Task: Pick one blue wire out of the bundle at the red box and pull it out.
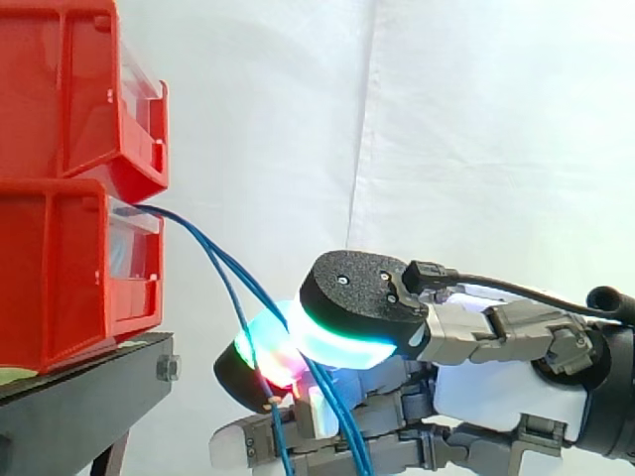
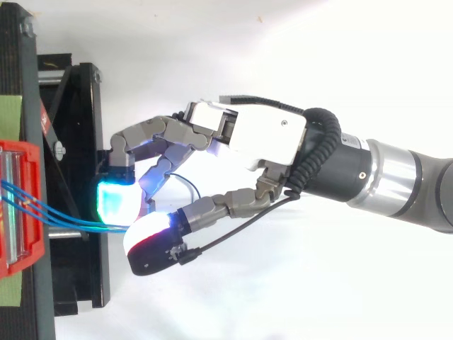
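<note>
Curtain (image 1: 446,119) white, stand (image 1: 79,407) black, fingers (image 2: 113,202) pinching blue wires (image 1: 189,230)

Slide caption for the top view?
Top view: robot hand pinches thin blue wires between its glowing fingers, beside the red plastic bin on a black stand.

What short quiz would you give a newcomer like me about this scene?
1. True or false: the blue wires come out of the upper red bin.
2. What does the lower red bin stand on? A) a white table B) a black stand C) the floor
3. Fill in: the robot hand pinches the blue wires between its glowing ____.

Key: 1. False; they leave the lower red bin. 2. B. 3. fingertips.
</note>
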Robot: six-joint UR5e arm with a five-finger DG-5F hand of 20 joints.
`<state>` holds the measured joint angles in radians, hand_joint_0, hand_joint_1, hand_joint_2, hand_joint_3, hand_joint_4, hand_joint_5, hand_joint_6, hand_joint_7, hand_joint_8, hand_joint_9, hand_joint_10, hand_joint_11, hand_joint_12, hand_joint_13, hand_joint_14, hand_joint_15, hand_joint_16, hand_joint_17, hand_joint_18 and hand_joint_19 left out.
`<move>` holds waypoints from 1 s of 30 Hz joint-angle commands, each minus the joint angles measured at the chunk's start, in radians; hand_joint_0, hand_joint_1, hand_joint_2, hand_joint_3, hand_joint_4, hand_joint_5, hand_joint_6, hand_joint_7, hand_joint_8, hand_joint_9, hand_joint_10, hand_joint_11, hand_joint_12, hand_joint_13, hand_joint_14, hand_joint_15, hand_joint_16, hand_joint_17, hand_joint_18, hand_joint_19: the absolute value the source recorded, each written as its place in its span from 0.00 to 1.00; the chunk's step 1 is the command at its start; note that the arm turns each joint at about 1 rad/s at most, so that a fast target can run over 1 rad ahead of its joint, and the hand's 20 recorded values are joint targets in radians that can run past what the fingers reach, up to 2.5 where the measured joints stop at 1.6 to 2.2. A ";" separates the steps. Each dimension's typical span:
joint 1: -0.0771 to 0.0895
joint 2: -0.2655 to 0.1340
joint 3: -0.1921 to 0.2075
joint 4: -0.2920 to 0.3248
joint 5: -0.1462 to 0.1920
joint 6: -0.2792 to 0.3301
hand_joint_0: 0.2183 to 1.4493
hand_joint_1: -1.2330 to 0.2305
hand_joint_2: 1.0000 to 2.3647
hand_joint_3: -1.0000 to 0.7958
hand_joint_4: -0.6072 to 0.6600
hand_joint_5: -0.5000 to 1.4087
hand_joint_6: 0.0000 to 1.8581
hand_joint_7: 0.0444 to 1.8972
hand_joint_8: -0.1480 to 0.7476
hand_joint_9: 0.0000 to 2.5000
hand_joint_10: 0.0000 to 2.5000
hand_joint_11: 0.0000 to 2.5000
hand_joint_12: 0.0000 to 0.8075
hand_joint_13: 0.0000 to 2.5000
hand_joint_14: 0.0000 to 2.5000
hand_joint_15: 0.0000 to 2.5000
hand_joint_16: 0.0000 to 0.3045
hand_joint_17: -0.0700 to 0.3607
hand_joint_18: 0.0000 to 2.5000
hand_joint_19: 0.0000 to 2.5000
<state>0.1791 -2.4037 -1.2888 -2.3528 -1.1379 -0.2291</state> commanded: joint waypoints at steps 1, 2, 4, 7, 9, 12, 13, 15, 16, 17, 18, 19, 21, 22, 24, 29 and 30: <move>0.000 0.006 0.000 -0.006 0.000 0.008 0.37 0.25 0.01 0.33 0.66 0.18 0.44 0.69 0.44 0.38 0.01 0.29 0.44 0.22 0.01 0.12 0.18 0.44 0.19 0.11; 0.000 0.006 0.000 -0.008 0.000 0.007 0.35 0.26 0.01 0.33 0.67 0.18 0.44 0.70 0.44 0.38 0.01 0.29 0.44 0.22 0.01 0.13 0.18 0.45 0.19 0.11; 0.000 0.011 0.000 -0.013 0.000 0.008 0.33 0.28 0.01 0.35 0.68 0.19 0.42 0.72 0.44 0.39 0.01 0.28 0.44 0.22 0.01 0.12 0.18 0.45 0.19 0.12; 0.000 0.023 0.000 -0.039 -0.002 0.008 0.32 0.30 0.01 0.37 0.67 0.19 0.42 0.71 0.44 0.39 0.01 0.28 0.44 0.22 0.01 0.13 0.18 0.45 0.18 0.12; 0.000 0.028 0.000 -0.059 -0.002 0.008 0.31 0.31 0.01 0.39 0.66 0.19 0.42 0.71 0.44 0.39 0.01 0.29 0.44 0.22 0.01 0.13 0.18 0.45 0.18 0.12; 0.000 0.034 0.000 -0.075 -0.002 0.007 0.30 0.35 0.01 0.41 0.64 0.19 0.42 0.69 0.43 0.40 0.01 0.28 0.44 0.22 0.01 0.13 0.18 0.45 0.18 0.13; 0.000 0.034 -0.001 -0.077 -0.002 0.008 0.30 0.36 0.01 0.41 0.64 0.19 0.42 0.68 0.44 0.40 0.01 0.28 0.44 0.22 0.01 0.13 0.18 0.45 0.18 0.13; 0.000 0.034 -0.001 -0.077 0.000 0.005 0.30 0.38 0.01 0.41 0.64 0.20 0.42 0.67 0.44 0.40 0.01 0.28 0.45 0.22 0.01 0.13 0.19 0.46 0.18 0.13; 0.000 0.034 -0.001 -0.077 0.001 0.004 0.29 0.39 0.01 0.41 0.64 0.20 0.42 0.67 0.44 0.41 0.01 0.28 0.45 0.22 0.01 0.13 0.19 0.46 0.18 0.13; 0.000 0.034 -0.001 -0.077 0.003 0.005 0.29 0.39 0.01 0.41 0.64 0.20 0.42 0.66 0.44 0.41 0.01 0.28 0.45 0.22 0.01 0.13 0.19 0.46 0.18 0.13; 0.002 0.034 -0.001 -0.077 0.003 0.004 0.29 0.41 0.01 0.41 0.64 0.20 0.42 0.65 0.44 0.41 0.01 0.28 0.45 0.22 0.01 0.13 0.19 0.46 0.18 0.13; 0.002 0.034 0.000 -0.077 0.003 0.002 0.29 0.42 0.01 0.40 0.65 0.20 0.41 0.63 0.44 0.41 0.01 0.28 0.45 0.22 0.01 0.13 0.19 0.46 0.18 0.14; 0.002 0.032 -0.001 -0.072 0.003 -0.003 0.28 0.45 0.01 0.38 0.65 0.20 0.41 0.62 0.43 0.41 0.01 0.28 0.44 0.22 0.01 0.13 0.18 0.45 0.17 0.14; 0.003 0.032 -0.001 -0.071 0.003 -0.007 0.27 0.46 0.01 0.36 0.65 0.21 0.40 0.63 0.44 0.41 0.01 0.28 0.44 0.22 0.01 0.13 0.18 0.45 0.17 0.14; 0.006 0.031 -0.007 -0.060 0.006 -0.026 0.26 0.48 0.01 0.33 0.64 0.21 0.38 0.65 0.44 0.41 0.01 0.28 0.45 0.22 0.01 0.13 0.18 0.46 0.17 0.14; 0.010 -0.005 -0.018 0.040 0.032 -0.055 0.24 0.50 0.00 0.29 0.64 0.21 0.37 0.67 0.45 0.42 0.01 0.27 0.45 0.22 0.01 0.13 0.19 0.46 0.18 0.14; 0.010 -0.005 -0.018 0.040 0.032 -0.055 0.23 0.50 0.00 0.28 0.64 0.22 0.37 0.67 0.45 0.42 0.01 0.28 0.46 0.22 0.01 0.13 0.19 0.47 0.18 0.14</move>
<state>0.1878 -2.3930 -1.3040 -2.3692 -1.1163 -0.2735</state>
